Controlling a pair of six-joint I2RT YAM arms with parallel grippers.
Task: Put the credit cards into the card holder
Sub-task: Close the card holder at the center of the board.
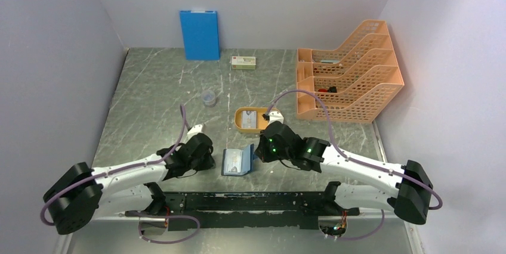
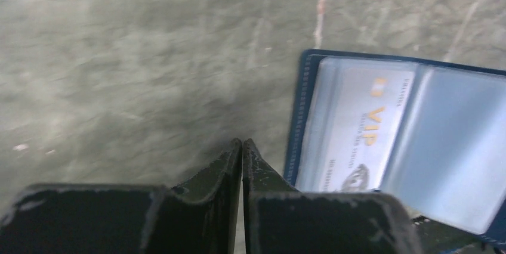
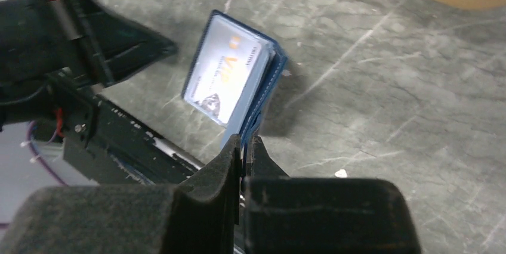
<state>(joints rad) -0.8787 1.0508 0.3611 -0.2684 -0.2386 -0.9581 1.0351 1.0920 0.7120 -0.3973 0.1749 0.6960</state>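
Observation:
The card holder (image 1: 238,161) lies open near the table's front edge, with one pale credit card with gold "VIP" print (image 2: 358,129) inside a clear sleeve. My right gripper (image 3: 244,142) is shut on the holder's blue cover edge (image 3: 262,102), and the cover stands tilted up. In the top view the right gripper (image 1: 258,154) sits at the holder's right side. My left gripper (image 2: 241,143) is shut and empty, just left of the holder (image 2: 412,146); in the top view it (image 1: 210,160) is beside the holder. Another credit card (image 1: 250,118) lies in the orange tray (image 1: 240,124).
A blue board (image 1: 200,34) leans on the back wall. A white box with a red label (image 1: 243,62) lies beside it. An orange file rack (image 1: 349,78) fills the right back. A small clear cup (image 1: 209,98) stands left of the tray.

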